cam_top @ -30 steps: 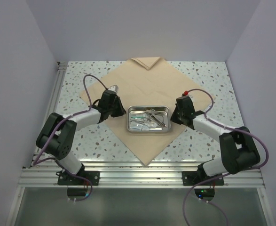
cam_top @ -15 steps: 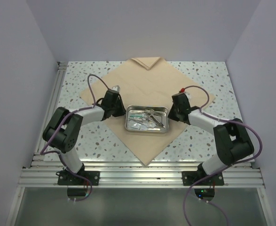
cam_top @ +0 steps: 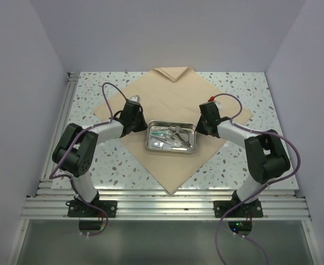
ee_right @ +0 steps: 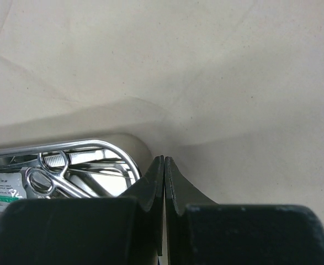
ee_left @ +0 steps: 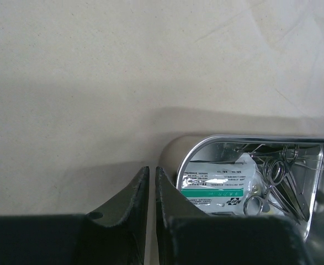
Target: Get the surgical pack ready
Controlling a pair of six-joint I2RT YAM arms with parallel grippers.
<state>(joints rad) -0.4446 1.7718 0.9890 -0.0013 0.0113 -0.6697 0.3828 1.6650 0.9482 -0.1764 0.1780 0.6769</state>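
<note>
Top view. Noted the tan cloth sheet (cam_top: 173, 99) spread diamond-wise on the speckled bench (cam_top: 244, 83), with its far corner folded back on itself. Noted the steel tray (cam_top: 148, 139) near the middle of the sheet, loaded with metal instruments (cam_top: 177, 135) and packets. Found the left hand (cam_top: 141, 127) just beside one short side of the tray and the right hand (cam_top: 200, 128) just beside the other, both low over the cloth. Cannot tell whether either touches the tray.

Left wrist view. Saw the left hand (ee_left: 152, 168) with fingers nearly pressed together, a thin slit between them and nothing visible in it. Saw the tray's rounded corner (ee_left: 206, 144) just ahead and to one side, shiny, holding a green-printed clear packet (ee_left: 217, 185) and ringed scissors or forceps (ee_left: 275, 171). Could not separate the two tools.

Right wrist view. Saw the right hand (ee_right: 164, 159) pressed fully together, pinching nothing. Saw the tray corner (ee_right: 129, 146) just beside it, with finger rings (ee_right: 37, 179) inside.

Judged progress: sheet laid and tray filled and placed, so an early stage. Wrapping mostly left to do, as the near and side corners lie flat with no bundle formed. Cloth looks matte, soft and lightly creased.
</note>
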